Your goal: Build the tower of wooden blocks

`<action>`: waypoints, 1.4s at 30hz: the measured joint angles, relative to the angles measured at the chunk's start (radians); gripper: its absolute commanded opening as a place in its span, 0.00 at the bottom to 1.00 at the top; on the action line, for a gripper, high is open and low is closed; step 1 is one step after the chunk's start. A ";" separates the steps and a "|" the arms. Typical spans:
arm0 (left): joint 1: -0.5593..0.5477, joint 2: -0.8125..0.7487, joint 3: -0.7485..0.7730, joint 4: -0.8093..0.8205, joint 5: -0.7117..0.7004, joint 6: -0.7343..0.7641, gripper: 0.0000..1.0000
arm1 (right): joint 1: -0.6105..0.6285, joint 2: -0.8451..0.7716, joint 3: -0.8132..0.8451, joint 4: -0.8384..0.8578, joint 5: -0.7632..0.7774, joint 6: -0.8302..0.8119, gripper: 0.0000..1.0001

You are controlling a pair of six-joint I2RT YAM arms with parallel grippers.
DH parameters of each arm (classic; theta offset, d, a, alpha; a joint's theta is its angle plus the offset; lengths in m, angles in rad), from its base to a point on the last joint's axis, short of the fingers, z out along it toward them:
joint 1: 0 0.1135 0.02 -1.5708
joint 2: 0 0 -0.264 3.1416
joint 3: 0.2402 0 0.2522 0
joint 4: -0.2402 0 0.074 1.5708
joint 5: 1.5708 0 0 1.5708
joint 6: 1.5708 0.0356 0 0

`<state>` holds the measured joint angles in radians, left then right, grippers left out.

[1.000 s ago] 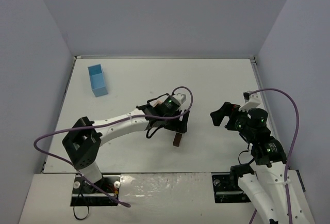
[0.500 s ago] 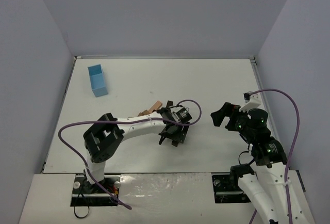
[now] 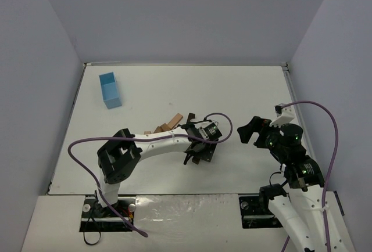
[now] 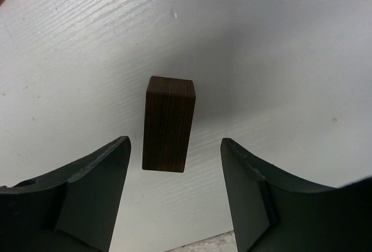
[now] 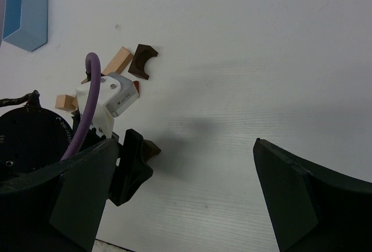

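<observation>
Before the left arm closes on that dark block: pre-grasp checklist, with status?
1. Left gripper open: ok.
2. Dark brown block inside the gap, touching neither finger: ok, though it sits off-centre.
3. Block lying flat on the table: ok.
4. Right gripper open, empty and off to the side: ok.
5. Anything stacked to place it on: cannot tell. The other wood blocks in view lie loose, and some are hidden.
</observation>
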<state>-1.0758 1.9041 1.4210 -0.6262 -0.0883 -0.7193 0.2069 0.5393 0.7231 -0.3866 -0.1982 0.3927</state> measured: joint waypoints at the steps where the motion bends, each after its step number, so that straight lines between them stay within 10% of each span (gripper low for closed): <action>1: -0.001 0.002 0.002 -0.001 0.000 -0.001 0.57 | 0.003 -0.001 0.000 0.000 0.000 0.000 1.00; 9: -0.002 0.034 0.004 -0.016 -0.020 -0.025 0.33 | 0.017 -0.007 0.000 0.000 0.001 0.000 1.00; 14: -0.002 0.041 0.013 -0.038 -0.034 -0.043 0.00 | 0.032 -0.010 0.000 0.000 0.004 0.000 1.00; 22: 0.062 -0.051 0.047 -0.144 -0.076 -0.115 0.00 | 0.050 -0.031 0.001 0.000 0.011 0.000 1.00; 30: 0.416 -0.216 0.129 -0.210 -0.087 -0.176 0.00 | 0.058 -0.034 0.010 -0.002 0.025 0.000 1.00; 42: 0.692 0.079 0.348 -0.240 -0.008 -0.176 0.04 | 0.058 0.108 0.082 -0.008 0.078 -0.034 1.00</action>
<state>-0.3839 1.9831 1.7691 -0.8659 -0.0967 -0.8957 0.2651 0.6470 0.8048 -0.3944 -0.1200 0.3585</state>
